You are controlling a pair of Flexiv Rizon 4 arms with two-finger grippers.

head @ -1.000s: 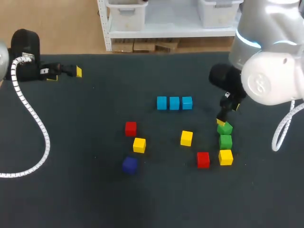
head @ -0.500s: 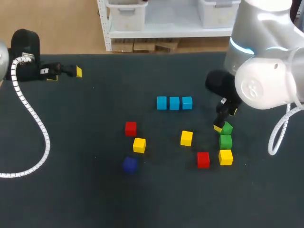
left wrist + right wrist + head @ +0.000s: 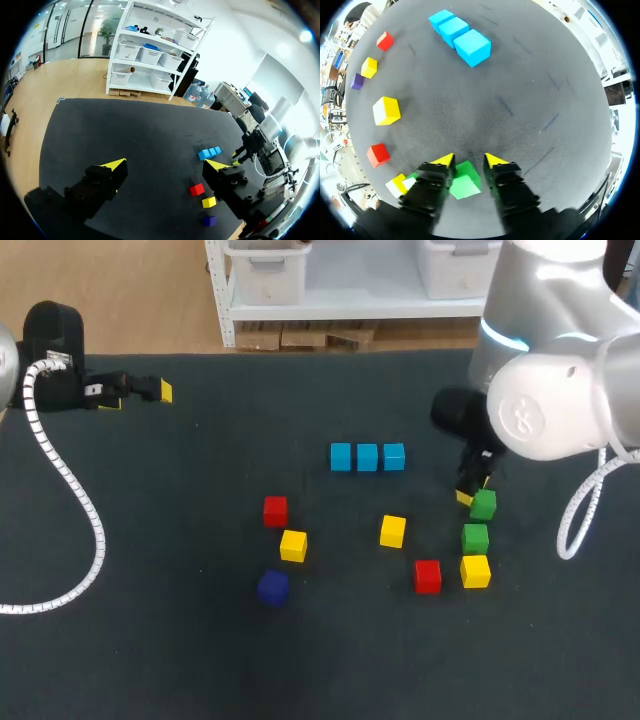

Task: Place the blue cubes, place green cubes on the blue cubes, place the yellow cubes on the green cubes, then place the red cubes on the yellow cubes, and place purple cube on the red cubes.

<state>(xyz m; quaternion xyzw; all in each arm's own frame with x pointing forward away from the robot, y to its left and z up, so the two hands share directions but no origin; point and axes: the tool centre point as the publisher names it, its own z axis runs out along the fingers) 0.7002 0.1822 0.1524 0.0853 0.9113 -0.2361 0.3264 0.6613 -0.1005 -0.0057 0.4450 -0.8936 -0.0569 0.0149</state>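
— where is the left arm?
— the left arm (image 3: 52,345) lies low at ten o'clock in the head view. the left gripper (image 3: 137,397) points toward three o'clock, its two fingers spread wide with nothing between them.
— and the right?
— the right arm (image 3: 560,400) comes in from two o'clock and bends downward. the right gripper (image 3: 474,498) hangs at three o'clock from the middle, and its fingers (image 3: 432,185) are open around a green cube (image 3: 465,181).
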